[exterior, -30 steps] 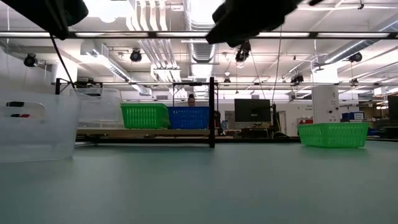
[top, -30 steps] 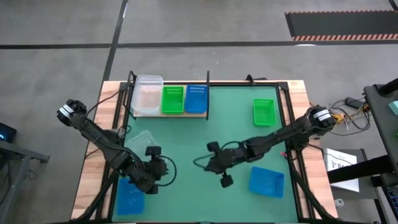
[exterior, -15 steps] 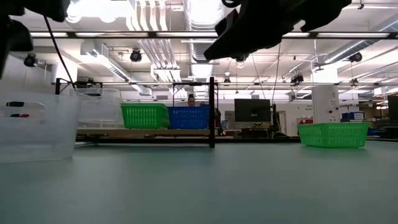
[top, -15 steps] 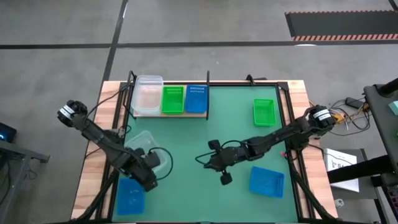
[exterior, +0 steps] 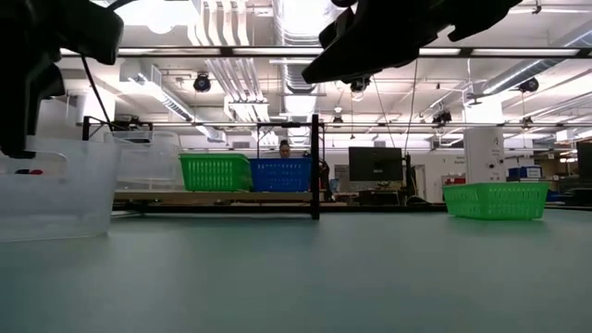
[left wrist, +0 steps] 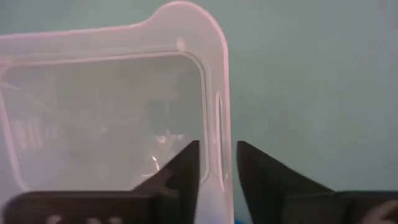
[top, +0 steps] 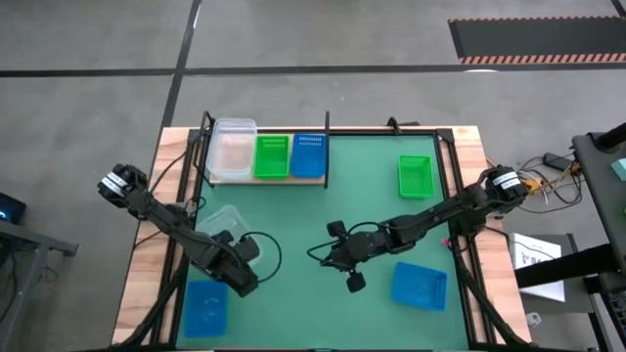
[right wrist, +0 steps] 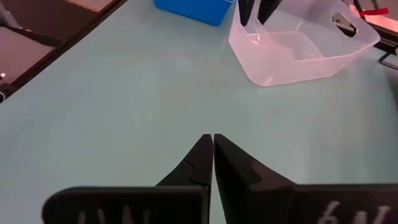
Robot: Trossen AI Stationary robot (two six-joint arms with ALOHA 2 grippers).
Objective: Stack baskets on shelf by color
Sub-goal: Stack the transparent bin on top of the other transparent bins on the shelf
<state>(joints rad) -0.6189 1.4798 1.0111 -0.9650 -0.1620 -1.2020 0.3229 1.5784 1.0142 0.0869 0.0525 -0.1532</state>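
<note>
A clear basket (top: 223, 220) rests on its bottom on the green mat at the left; it also shows in the low view (exterior: 55, 190) and the right wrist view (right wrist: 298, 46). My left gripper (left wrist: 217, 174) is open above its near right rim (left wrist: 217, 118), pointing down, one finger inside the wall and one outside; I cannot tell whether they touch it. My right gripper (right wrist: 208, 143) is shut and empty above the mat's middle (top: 328, 256). The shelf (top: 264, 180) at the far edge holds a clear, a green and a blue basket side by side.
A blue basket (top: 205, 305) lies near the front left, just in front of my left gripper. Another blue basket (top: 419, 286) lies at the front right and a green basket (top: 416, 176) at the far right. Black uprights (exterior: 315, 166) stand at the shelf's ends.
My left gripper has turned and come down toward the clear basket, and now stands over its near right rim. The basket has stayed where it was.
</note>
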